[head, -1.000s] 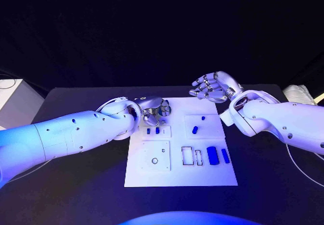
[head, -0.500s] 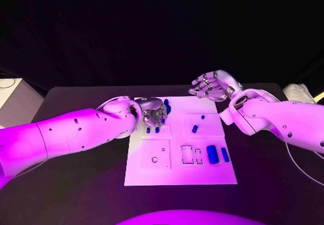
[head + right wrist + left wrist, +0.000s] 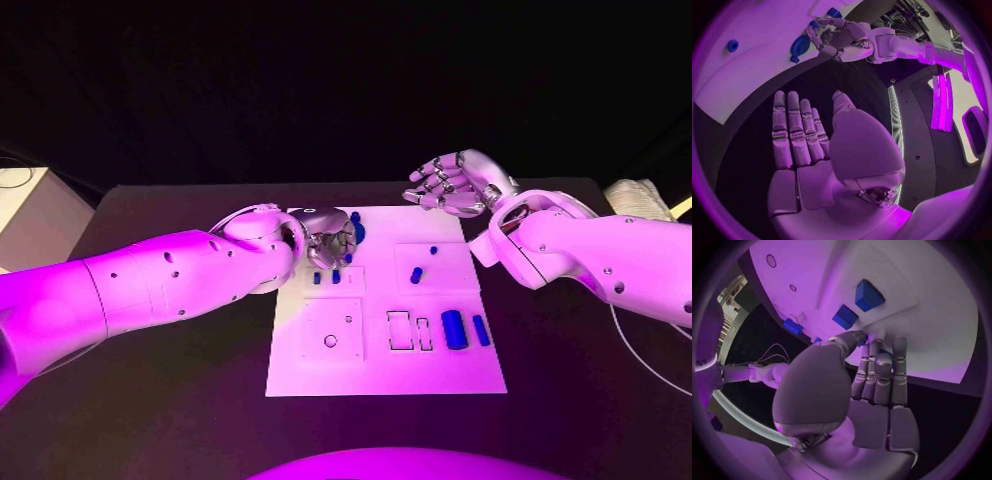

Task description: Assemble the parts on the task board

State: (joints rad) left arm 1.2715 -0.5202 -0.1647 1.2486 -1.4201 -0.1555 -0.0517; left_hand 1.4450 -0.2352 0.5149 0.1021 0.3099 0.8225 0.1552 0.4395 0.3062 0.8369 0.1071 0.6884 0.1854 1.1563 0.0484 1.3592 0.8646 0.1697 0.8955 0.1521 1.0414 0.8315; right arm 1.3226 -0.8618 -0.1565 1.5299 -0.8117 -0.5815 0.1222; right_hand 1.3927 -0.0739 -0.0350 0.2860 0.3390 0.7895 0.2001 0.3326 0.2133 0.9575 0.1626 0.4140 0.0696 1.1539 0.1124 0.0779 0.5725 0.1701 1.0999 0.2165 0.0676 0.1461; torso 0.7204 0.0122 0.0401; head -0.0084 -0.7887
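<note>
My left hand hovers over the far left part of the white task board. Its fingers pinch a small blue part; the right wrist view shows a blue round part on the board beside the hand. Two small blue parts stand just below the hand, and the left wrist view shows them ahead of the fingers. My right hand is raised over the board's far right corner, fingers apart and holding nothing. A blue peg and two blue cylinders lie on the board's right half.
Two empty rectangular slots and a square plate with holes sit in the near half of the board. A white box stands at the table's left edge, and a pale object lies at the right edge.
My left hand has turned slightly, and the blue round part now shows beside its fingers. The right hand has barely moved.
</note>
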